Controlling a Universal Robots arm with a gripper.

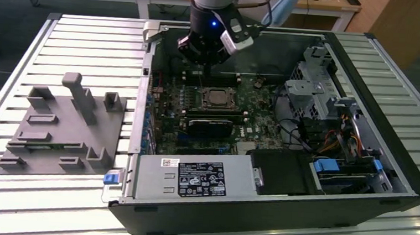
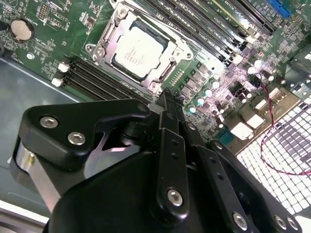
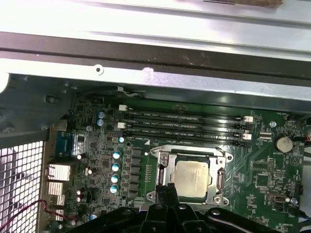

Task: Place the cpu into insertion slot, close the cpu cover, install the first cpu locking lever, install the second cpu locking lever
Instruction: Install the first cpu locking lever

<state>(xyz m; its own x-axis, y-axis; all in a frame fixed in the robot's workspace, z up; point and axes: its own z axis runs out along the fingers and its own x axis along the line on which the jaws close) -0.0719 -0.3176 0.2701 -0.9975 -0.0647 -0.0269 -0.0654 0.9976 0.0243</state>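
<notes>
End effector (image 3: pixel 167 187), tips pressed together on nothing, hangs beside the seated cpu (image 3: pixel 193 178).
The chip looks light, stiff and fragile; best held by its edges.

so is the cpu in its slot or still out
In. In both wrist views the cpu lies flat and square on the motherboard, framed by the metal rim of the cpu cover.
</notes>
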